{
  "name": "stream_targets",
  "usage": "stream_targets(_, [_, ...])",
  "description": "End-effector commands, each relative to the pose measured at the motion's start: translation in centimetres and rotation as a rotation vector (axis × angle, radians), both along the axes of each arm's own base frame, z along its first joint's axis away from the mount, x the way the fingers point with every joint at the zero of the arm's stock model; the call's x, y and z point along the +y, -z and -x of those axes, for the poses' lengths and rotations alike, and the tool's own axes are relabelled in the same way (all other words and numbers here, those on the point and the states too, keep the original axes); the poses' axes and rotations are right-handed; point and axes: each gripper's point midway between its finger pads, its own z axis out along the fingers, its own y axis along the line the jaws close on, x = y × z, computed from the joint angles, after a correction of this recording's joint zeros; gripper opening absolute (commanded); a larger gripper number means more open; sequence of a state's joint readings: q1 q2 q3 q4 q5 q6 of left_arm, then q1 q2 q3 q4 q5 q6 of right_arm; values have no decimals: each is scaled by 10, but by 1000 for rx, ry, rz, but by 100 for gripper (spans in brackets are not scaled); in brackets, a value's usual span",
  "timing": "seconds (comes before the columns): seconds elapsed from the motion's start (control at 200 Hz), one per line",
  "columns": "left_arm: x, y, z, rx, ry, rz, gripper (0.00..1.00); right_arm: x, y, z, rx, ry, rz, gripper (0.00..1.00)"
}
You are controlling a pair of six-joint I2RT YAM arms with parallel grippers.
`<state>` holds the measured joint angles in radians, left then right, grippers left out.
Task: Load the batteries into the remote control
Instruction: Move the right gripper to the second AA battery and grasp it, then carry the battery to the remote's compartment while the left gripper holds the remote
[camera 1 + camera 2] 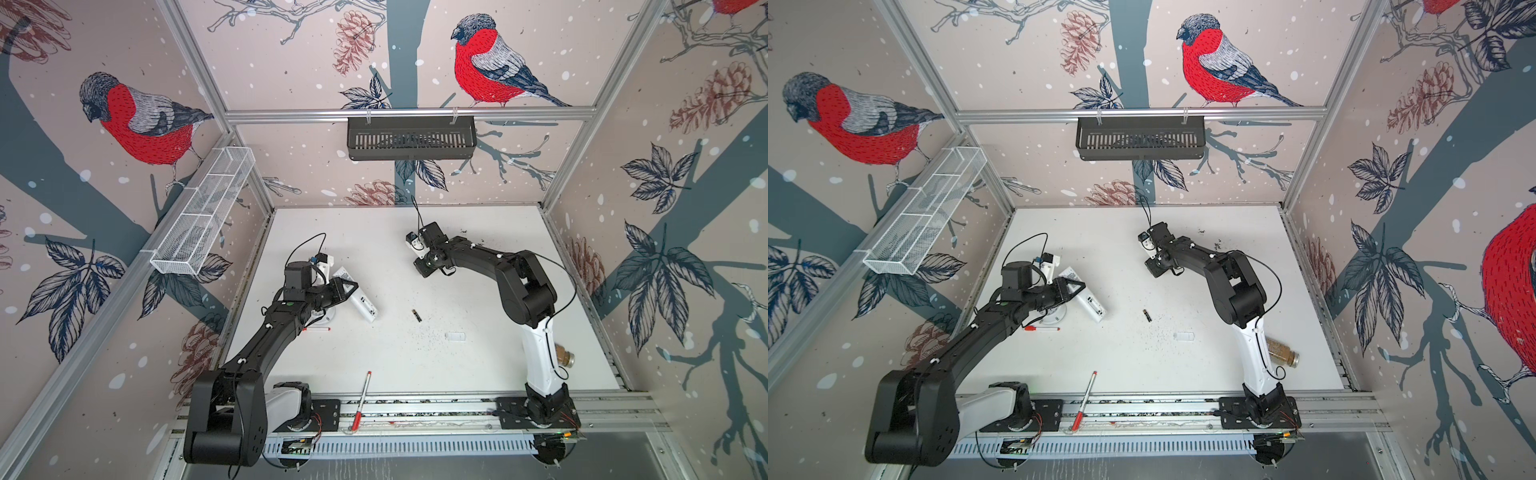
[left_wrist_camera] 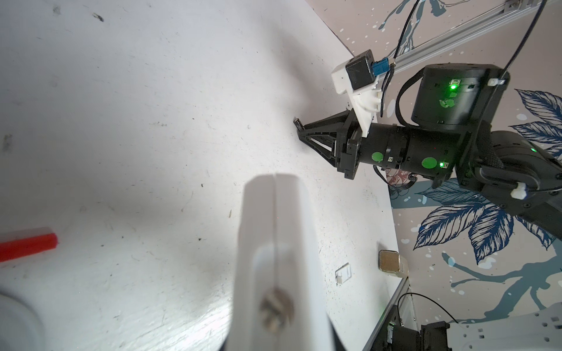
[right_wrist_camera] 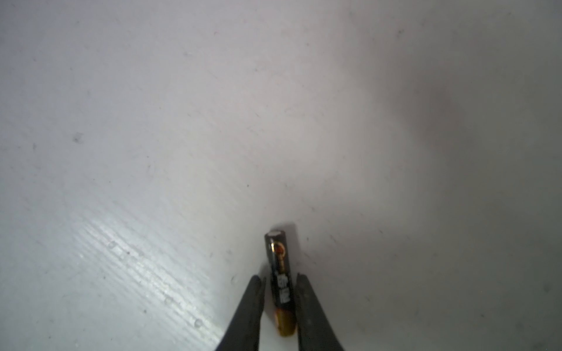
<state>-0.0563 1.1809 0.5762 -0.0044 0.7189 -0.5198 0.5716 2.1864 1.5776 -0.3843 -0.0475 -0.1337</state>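
Observation:
The white remote control point(image 1: 366, 306) is held off the table, my left gripper point(image 1: 351, 286) shut on it. In the left wrist view the remote point(image 2: 273, 225) runs away from the camera, blurred, with a round metal part showing. My right gripper point(image 3: 279, 282) points down at the table's far middle, its two dark fingers closing on a black battery point(image 3: 280, 273) with a gold end. The same battery point(image 2: 296, 122) shows at the gripper's tips in the left wrist view. In both top views a second battery point(image 1: 417, 316) point(image 1: 1146, 316) lies loose mid-table.
A small clear cover piece point(image 1: 455, 336) lies right of the loose battery, amid dark crumbs. A red-and-white pen point(image 1: 361, 401) lies at the front edge, and a red-capped marker point(image 1: 318, 329) and round white clock point(image 1: 326, 319) under the left arm. A jar point(image 1: 1283, 353) lies behind the right arm.

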Motion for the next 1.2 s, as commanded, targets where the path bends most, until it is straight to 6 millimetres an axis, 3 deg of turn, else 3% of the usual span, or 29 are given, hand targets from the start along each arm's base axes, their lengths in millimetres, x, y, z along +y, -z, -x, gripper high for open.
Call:
stream_targets(0.0, [-3, -8, -2, -39, 21, 20, 0, -20, 11, 15, 44, 17, 107, 19])
stream_targets(0.295, [-6, -10, -1, -51, 31, 42, 0, -18, -3, 24, 13, 6, 99, 13])
stream_targets(0.46, [-12, -18, 2, -76, 59, 94, 0, 4, -34, 43, -11, -59, -34, 13])
stream_targets(0.635, [-15, -25, 4, -101, 72, 135, 0, 29, -74, 79, 4, -136, -226, 13])
stream_targets(0.931, [-18, -39, 8, -142, 92, 283, 0, 86, -146, 163, -2, -315, -471, 14])
stream_targets(1.056, [-16, -39, 6, -135, 83, 311, 0, 101, -155, 185, 7, -345, -494, 14])
stream_targets(1.191, [-13, -36, 3, -114, 63, 312, 0, 110, -149, 195, 8, -341, -467, 14])
